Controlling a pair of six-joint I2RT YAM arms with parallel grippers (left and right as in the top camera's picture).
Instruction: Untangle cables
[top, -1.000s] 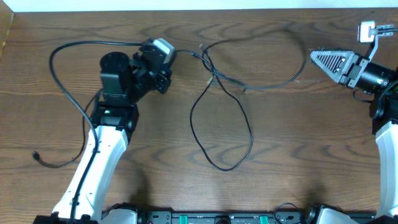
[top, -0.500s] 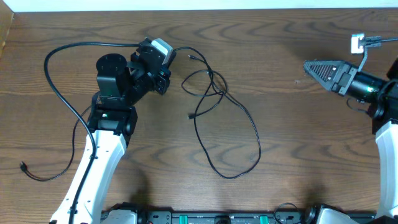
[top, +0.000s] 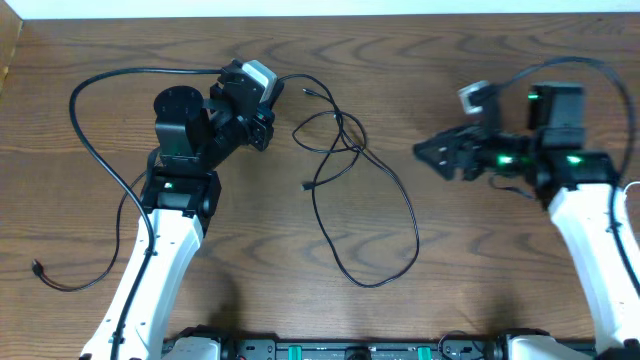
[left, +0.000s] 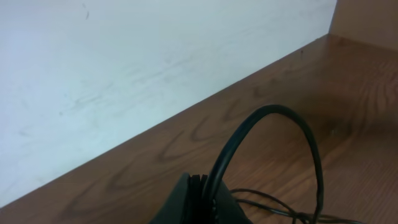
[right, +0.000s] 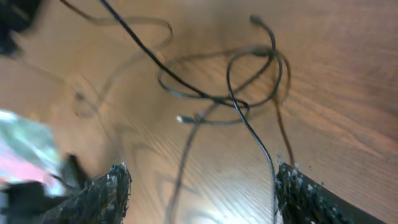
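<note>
1. The table (top: 480, 300), wood-grained, carries the whole job, and both arms reach in from the near edge.
2. The left arm (top: 165, 240) stands over the table's left half. I judge it is anchoring one strand, so the tangle can be worked from the other side.
3. The black cables (top: 345, 140) lie crossed in a tangle at mid-table, between the two arms. One long strand sweeps out around the left arm to a plug end (top: 37, 267). Another drops in a wide loop (top: 370, 280) toward the near edge.
4. The left gripper (left: 202, 199) is clamped fully closed on a black strand, which arches up out of it.
5. The right gripper (right: 202, 193) is spread wide and holds nothing, aimed at the tangle from the right. A strand runs close by one finger, but I cannot tell whether it touches.
</note>
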